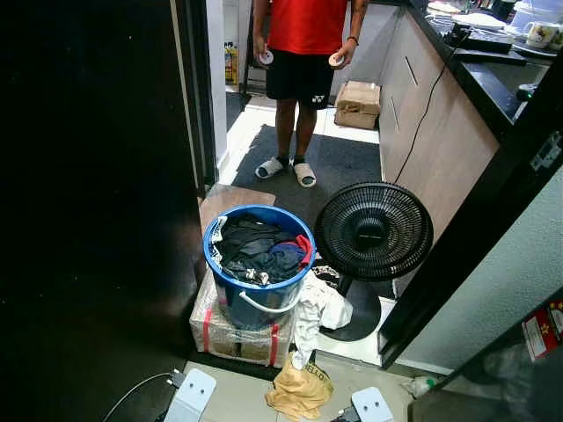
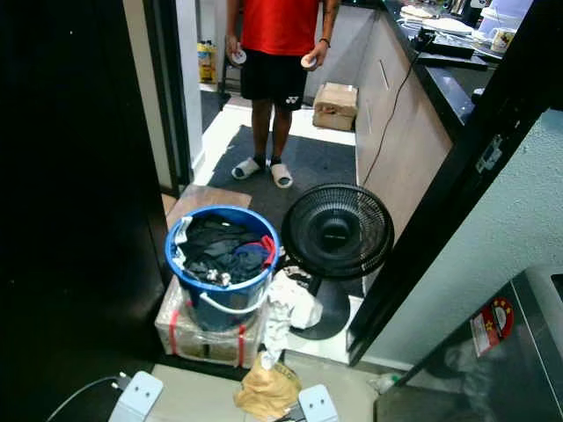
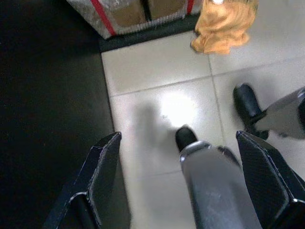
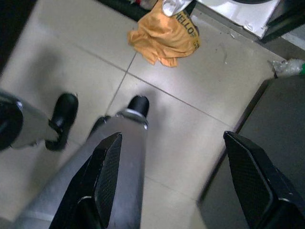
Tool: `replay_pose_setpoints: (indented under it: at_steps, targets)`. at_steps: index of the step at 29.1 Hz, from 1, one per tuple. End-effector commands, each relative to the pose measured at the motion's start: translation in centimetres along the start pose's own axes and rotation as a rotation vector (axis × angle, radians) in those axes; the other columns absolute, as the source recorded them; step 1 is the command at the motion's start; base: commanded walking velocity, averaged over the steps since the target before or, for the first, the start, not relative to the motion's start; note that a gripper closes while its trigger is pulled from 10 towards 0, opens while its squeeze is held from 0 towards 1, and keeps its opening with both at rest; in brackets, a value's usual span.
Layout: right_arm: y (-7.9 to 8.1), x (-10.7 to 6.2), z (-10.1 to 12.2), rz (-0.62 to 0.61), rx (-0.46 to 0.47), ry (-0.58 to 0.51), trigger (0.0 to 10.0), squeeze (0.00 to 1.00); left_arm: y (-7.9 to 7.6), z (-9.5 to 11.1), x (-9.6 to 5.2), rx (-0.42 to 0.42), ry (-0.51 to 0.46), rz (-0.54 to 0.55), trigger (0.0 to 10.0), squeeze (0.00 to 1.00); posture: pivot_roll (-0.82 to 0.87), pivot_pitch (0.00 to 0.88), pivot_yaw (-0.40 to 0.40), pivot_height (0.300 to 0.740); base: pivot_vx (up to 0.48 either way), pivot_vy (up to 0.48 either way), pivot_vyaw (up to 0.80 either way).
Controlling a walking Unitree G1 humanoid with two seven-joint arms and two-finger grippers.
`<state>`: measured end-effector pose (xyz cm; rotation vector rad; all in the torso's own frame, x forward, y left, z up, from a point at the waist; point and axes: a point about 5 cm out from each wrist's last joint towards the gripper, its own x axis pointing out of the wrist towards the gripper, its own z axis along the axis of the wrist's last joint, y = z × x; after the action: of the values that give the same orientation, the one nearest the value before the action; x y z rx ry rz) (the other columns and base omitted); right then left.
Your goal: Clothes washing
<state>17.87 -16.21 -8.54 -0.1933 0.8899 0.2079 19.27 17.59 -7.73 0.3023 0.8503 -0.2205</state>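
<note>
Beside laundry bucket (image 1: pixel 255 290): black fan (image 1: pixel 373 230), orange cloth (image 1: pixel 299 391).

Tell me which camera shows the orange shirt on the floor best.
The right wrist view: the orange shirt lies whole and close, its lettering visible. The left wrist view clips it at the frame's edge; both eye views show it small.

Home, at a kitchen doorway. Long dark counter (image 1: pixel 479 83) with mugs (image 1: pixel 538 33) over wooden cabinet fronts (image 1: pixel 431 132). Blue laundry bucket (image 1: pixel 258 286) heaped with clothes (image 1: pixel 255 249), black floor fan (image 1: pixel 373 232) beside it. Tiled floor (image 4: pixel 190 124), grey mat (image 1: pixel 339 167), cardboard box (image 1: pixel 358 104) seen
</note>
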Motion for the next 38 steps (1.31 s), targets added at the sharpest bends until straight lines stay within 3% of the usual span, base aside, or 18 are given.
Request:
replay_pose_setpoints:
  at_steps: [1,4,22,30,38]
  targets:
    - [-0.22,-0.34,-1.27,-0.007,0.018,0.042,10.0,0.0,-0.37,0.01,0.05,-0.002,0.004,-0.013,10.0,0.0,0.03,0.0,-0.014,0.74,0.0,0.0,-0.78]
    - [-0.23,-0.34,-1.25,-0.01,0.022,0.039,10.0,0.0,-0.35,0.01,0.05,-0.002,0.004,-0.012,10.0,0.0,0.03,0.0,-0.014,0.74,0.0,0.0,-0.79]
    - [-0.17,-0.29,-1.13,-0.005,0.002,0.039,10.0,0.0,-0.29,0.19,0.08,0.003,-0.002,-0.008,10.0,0.0,0.03,0.0,-0.012,0.74,0.0,0.0,0.0]
    - [-0.17,-0.28,-1.1,-0.005,-0.017,0.04,10.0,0.0,-0.21,0.19,0.07,-0.002,-0.004,-0.003,10.0,0.0,0.04,0.0,-0.011,0.74,0.0,0.0,0.67]
    - [-0.27,-0.3,-1.14,-0.011,-0.006,0.038,10.0,0.0,-0.16,0.12,0.06,-0.001,-0.001,-0.001,10.0,0.0,0.04,0.0,-0.014,0.74,0.0,0.0,0.0]
